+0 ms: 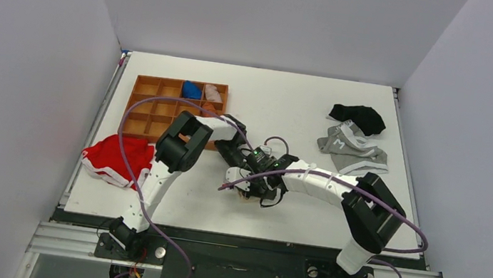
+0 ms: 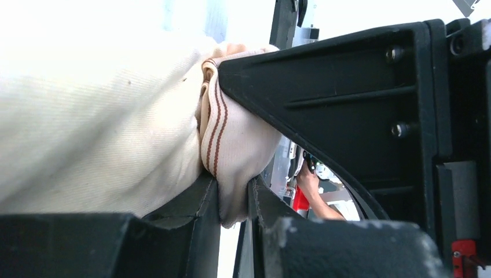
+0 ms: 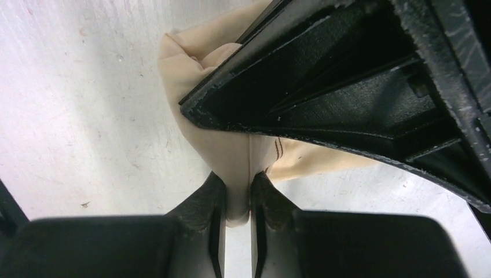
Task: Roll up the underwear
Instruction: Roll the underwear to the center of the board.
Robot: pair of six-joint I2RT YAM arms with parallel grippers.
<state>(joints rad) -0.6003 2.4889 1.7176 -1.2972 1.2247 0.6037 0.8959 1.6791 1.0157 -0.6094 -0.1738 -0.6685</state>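
Note:
The underwear (image 1: 245, 195) is a cream bundle at the middle of the table, mostly hidden under both wrists. In the left wrist view the underwear (image 2: 116, 127) fills the left half, with a brown-striped hem. A fold of it is pinched by my left gripper (image 2: 234, 202). My left gripper (image 1: 246, 165) comes in from the upper left. My right gripper (image 3: 237, 200) is shut on a narrow fold of the underwear (image 3: 231, 150) just above the table. My right gripper (image 1: 252, 185) reaches in from the right, close against the left one.
A wooden compartment tray (image 1: 161, 110) at the back left holds a blue roll (image 1: 192, 90) and a pale roll (image 1: 214, 93). A red garment (image 1: 115, 158) lies at the left edge. A grey garment (image 1: 354, 147) and a black one (image 1: 358, 116) lie at the back right.

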